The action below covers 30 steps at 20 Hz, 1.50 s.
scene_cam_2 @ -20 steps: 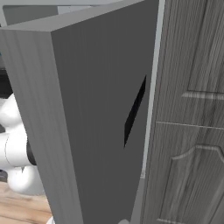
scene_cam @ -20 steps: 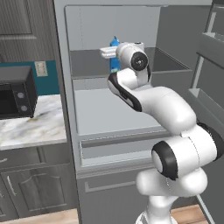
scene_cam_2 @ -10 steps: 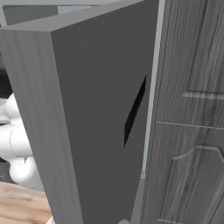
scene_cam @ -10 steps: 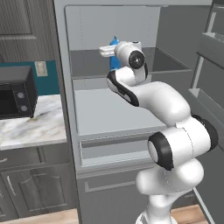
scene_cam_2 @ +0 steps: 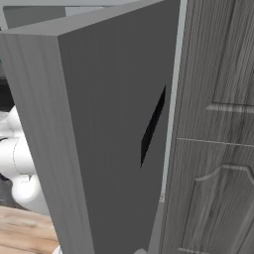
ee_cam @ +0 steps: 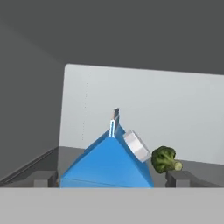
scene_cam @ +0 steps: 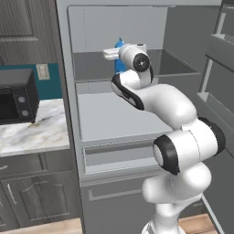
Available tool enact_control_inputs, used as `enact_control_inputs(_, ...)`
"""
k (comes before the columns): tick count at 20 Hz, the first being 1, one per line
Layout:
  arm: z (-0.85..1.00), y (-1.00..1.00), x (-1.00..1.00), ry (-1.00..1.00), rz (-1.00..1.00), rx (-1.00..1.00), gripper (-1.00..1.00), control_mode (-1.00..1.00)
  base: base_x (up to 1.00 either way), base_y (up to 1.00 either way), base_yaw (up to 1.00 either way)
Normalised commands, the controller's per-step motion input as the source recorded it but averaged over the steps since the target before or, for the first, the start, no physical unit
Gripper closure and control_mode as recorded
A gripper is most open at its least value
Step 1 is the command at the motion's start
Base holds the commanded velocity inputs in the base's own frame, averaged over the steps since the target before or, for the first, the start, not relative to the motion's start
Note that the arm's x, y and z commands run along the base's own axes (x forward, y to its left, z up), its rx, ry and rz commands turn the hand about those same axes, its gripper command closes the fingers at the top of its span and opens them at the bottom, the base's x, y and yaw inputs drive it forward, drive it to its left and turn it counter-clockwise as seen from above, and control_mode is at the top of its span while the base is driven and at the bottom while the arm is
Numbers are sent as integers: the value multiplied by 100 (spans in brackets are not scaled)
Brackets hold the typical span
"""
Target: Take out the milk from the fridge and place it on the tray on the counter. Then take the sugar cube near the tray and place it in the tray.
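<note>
With the milk [ee_cam: 107, 164] on its fridge [scene_cam: 119, 119] shelf between the gripper [ee_cam: 111, 178]'s spread, unclamped fingers [ee_cam: 43, 178], no placement is done

A black microwave [scene_cam: 16, 98] is seen at the left of the left base view, set against a teal wall [scene_cam: 51, 81] on which a pale outlet plate [scene_cam: 42, 71] is mounted. Above it, dark grey wood-grain upper cabinets [scene_cam: 27, 29] are hung, and below, grey lower cabinets [scene_cam: 36, 194] with arched panel doors are fitted. A strip of light wooden floor [scene_cam: 45, 226] is shown along the bottom. In the right base view, a tall grey wood-grain panelled door [scene_cam_2: 218, 124] is seen at the right, and wooden floor planks [scene_cam_2: 25, 230] are visible at the lower left.
</note>
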Motion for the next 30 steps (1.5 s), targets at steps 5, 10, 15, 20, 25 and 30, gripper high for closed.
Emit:
enact_control_inputs(5, -5, 0, 9, 0, 0, 0, 100, -100, 0, 0, 0)
enact_control_inputs(10, 4, 0, -11, -4, 0, 0, 100, -100, 0, 0, 0)
enact_control_inputs(15, 20, 0, -61, -11, -1, 0, 100, -100, 0, 0, 0)
enact_control_inputs(20, 16, 0, -89, -9, 0, 0, 100, -100, 0, 0, 0)
enact_control_inputs(25, 23, -1, -100, -21, 0, 0, 100, -100, 0, 0, 0)
enact_control_inputs(30, 23, -6, -100, -17, -3, 0, 100, -100, 0, 0, 0)
